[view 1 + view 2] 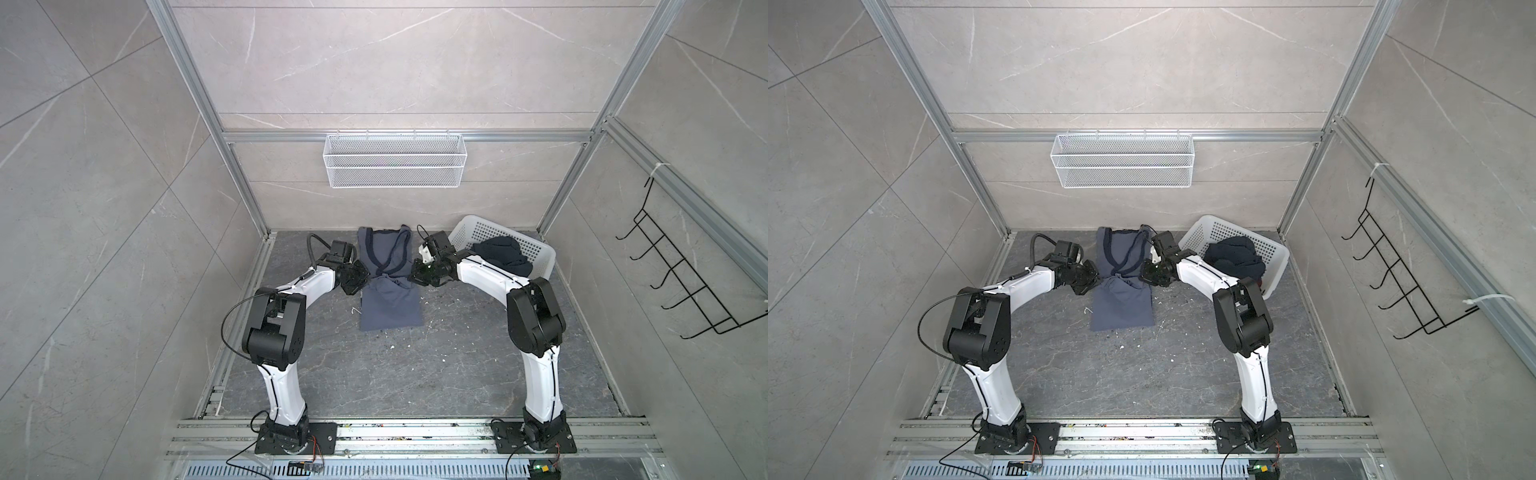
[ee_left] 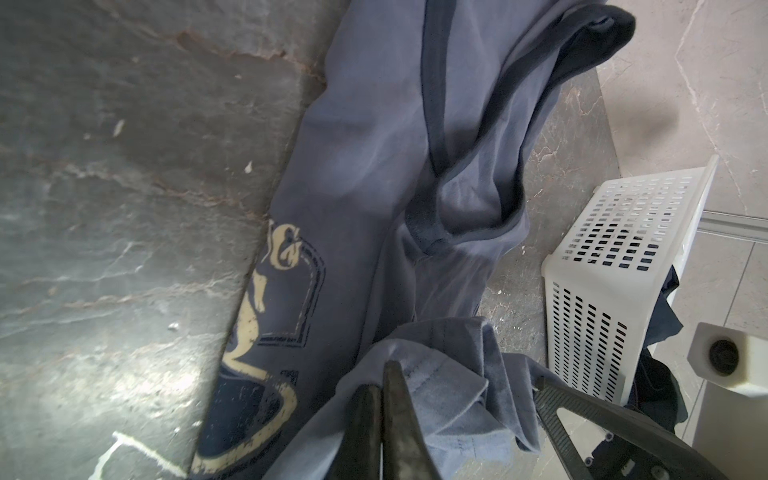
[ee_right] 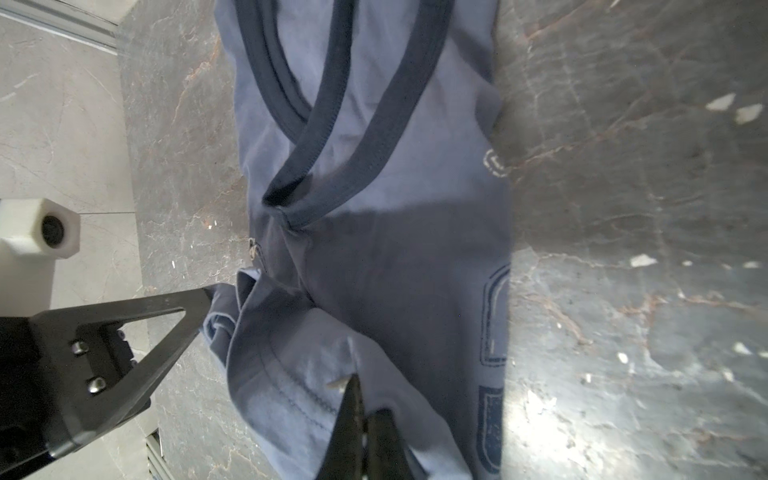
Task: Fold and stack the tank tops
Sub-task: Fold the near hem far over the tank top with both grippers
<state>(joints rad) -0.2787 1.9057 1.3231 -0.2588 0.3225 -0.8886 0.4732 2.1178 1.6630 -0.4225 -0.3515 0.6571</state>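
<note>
Pinch of left gripper (image 2: 380, 382) and right gripper (image 3: 365, 399), both closed on slate-blue tank top's (image 1: 388, 309) hem (image 2: 436, 374), either side at mid-length. Long axis front to back on worktop (image 1: 415, 365), straps (image 1: 401, 245) at far end. Navy tank top (image 1: 503, 253) heaped in basket (image 1: 469, 230), nearer right gripper.

Enclosure of pale grey marble-look tiled walls (image 1: 395, 62), framed in silver aluminium extrusion rails (image 1: 270, 136). Dark grey veined stone floor (image 1: 415, 365), flecked with small white scraps (image 1: 355, 310). White wire-mesh trough basket (image 1: 395, 166) hung on the back rail. Black wire hook rack (image 1: 681, 274) on the right wall. Lighting even, diffuse.
</note>
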